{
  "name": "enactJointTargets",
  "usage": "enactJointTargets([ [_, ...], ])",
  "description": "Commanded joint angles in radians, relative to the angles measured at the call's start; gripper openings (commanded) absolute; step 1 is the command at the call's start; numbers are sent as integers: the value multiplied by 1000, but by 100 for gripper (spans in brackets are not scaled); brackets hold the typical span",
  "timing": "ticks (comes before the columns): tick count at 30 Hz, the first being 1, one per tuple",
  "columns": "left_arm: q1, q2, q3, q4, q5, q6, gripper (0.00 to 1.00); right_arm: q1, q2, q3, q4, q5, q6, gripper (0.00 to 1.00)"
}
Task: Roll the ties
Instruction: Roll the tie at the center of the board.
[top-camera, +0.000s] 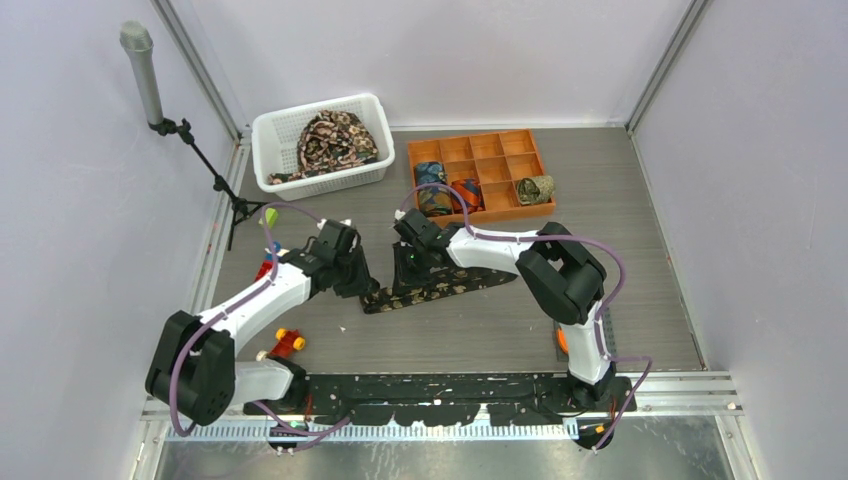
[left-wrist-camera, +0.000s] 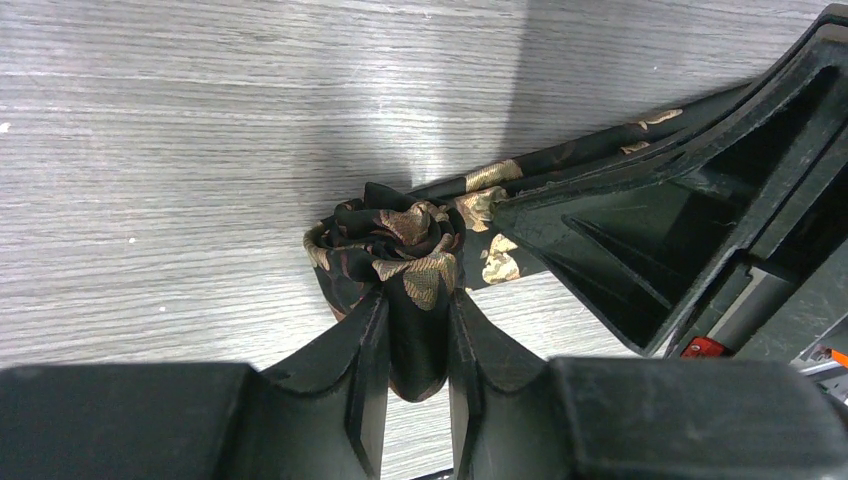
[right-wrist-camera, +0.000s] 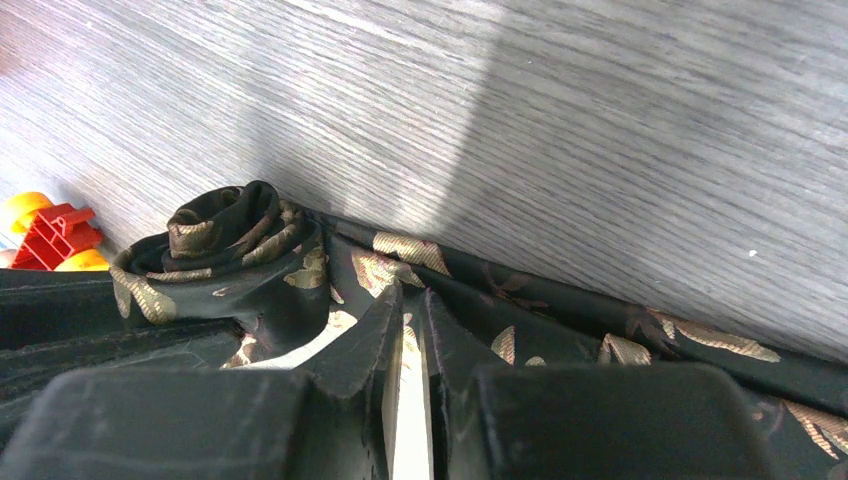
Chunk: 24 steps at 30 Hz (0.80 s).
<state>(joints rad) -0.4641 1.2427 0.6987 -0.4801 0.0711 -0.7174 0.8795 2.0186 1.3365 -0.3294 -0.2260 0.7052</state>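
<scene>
A grey wood-grain desk (top-camera: 620, 250) fills the booth, closed in on three sides by plain pale lilac walls (top-camera: 450, 50) — aluminium posts (top-camera: 660, 62) run up the back corners. At the left edge a grey microphone (top-camera: 143, 75) stands on a black tripod (top-camera: 237, 207). The light is even, with soft shadows lying on the grain.

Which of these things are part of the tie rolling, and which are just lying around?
Job: black tie, half rolled; pile of ties in white basket; rolled ties in orange tray.
Lying about: red-and-yellow toy; microphone on stand.
</scene>
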Motion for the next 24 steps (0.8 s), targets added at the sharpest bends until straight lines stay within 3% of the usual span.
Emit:
enactJointTargets([
  [1,-20,27,33,0,-18,10,27,4,-26,-11,0,12,-16,17],
  [11,-49,58,60,-6,-24,15,47,4,-25,-12,6,4,-13,16],
  [24,-81,52,64,41,6,2,49,3,-33,-6,6,0,-13,16],
])
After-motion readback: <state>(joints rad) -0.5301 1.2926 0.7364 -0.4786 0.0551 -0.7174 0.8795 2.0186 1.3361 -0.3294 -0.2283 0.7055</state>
